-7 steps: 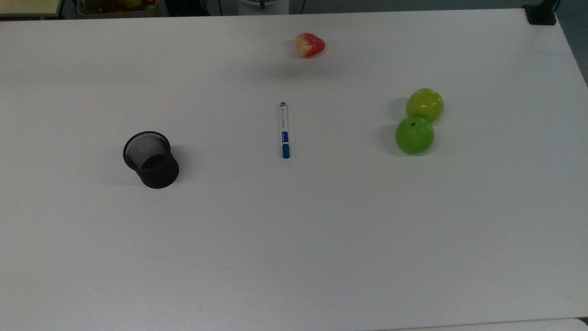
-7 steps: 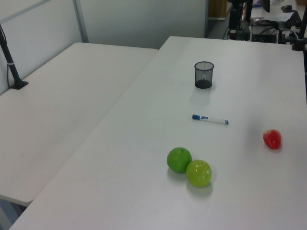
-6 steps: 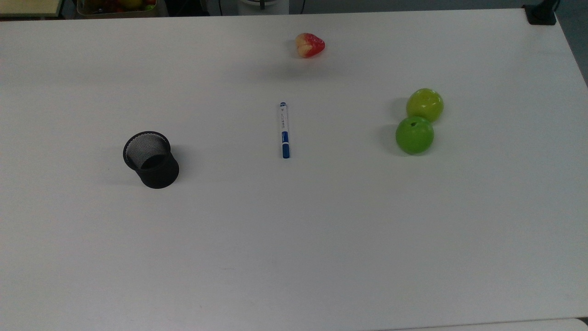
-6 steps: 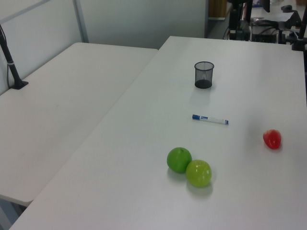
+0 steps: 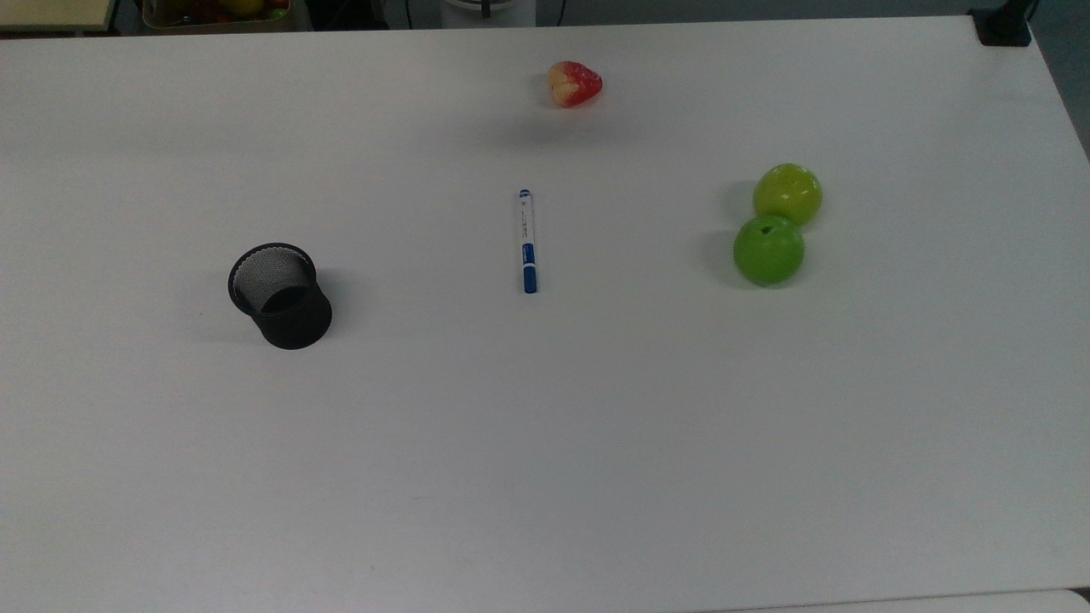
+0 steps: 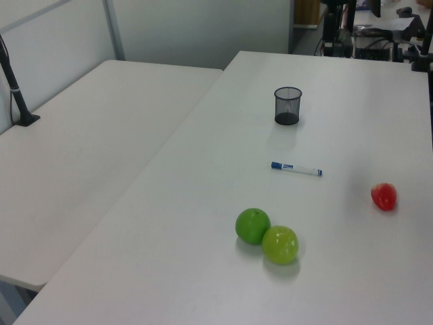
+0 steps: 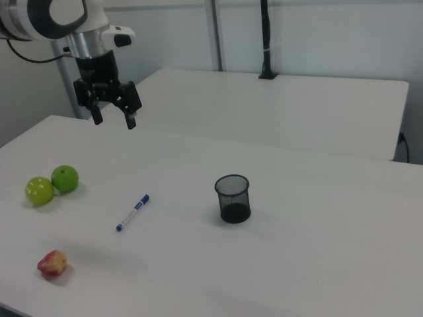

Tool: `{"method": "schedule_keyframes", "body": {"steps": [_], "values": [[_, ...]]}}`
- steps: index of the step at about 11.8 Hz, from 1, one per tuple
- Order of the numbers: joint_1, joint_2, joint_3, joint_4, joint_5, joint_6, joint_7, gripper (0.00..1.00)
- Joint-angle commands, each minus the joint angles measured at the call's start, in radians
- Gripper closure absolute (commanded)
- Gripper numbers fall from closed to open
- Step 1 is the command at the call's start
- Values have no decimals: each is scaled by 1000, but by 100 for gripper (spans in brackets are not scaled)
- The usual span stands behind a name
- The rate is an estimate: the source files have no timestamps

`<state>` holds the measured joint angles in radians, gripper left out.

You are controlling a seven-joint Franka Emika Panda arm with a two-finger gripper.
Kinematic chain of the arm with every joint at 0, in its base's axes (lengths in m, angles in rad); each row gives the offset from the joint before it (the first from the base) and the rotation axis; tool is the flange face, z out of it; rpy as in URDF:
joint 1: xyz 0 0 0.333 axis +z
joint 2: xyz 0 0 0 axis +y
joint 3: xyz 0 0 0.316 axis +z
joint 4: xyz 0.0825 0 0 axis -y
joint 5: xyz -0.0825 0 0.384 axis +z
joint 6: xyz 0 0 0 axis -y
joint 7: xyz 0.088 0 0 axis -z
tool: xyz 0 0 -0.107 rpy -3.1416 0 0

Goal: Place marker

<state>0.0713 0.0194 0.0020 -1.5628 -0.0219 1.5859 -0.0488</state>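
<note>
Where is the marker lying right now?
The marker lies flat near the table's middle in the top view, between the black mesh cup on the top view's left and two green apples on its right.

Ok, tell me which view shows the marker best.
The top view: the marker lies lengthwise near picture centre, blue cap, band and white barrel distinct. The left view and right view show it smaller, slanted on the table.

A robotics lab: white tables [image 6: 101, 169], partition walls [image 7: 317, 33], camera pole [image 7: 266, 39], robot arm [image 7: 59, 16].
</note>
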Motion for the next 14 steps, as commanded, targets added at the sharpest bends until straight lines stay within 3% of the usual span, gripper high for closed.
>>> {"method": "schedule_keyframes", "body": {"steps": [1, 6, 10, 14], "values": [[10, 26, 10, -5, 16, 20, 27, 0], [8, 129, 82, -25, 3, 169, 172, 0], [8, 166, 82, -147, -27, 321, 161, 0], [8, 243, 82, -189, -67, 403, 170, 0]]}}
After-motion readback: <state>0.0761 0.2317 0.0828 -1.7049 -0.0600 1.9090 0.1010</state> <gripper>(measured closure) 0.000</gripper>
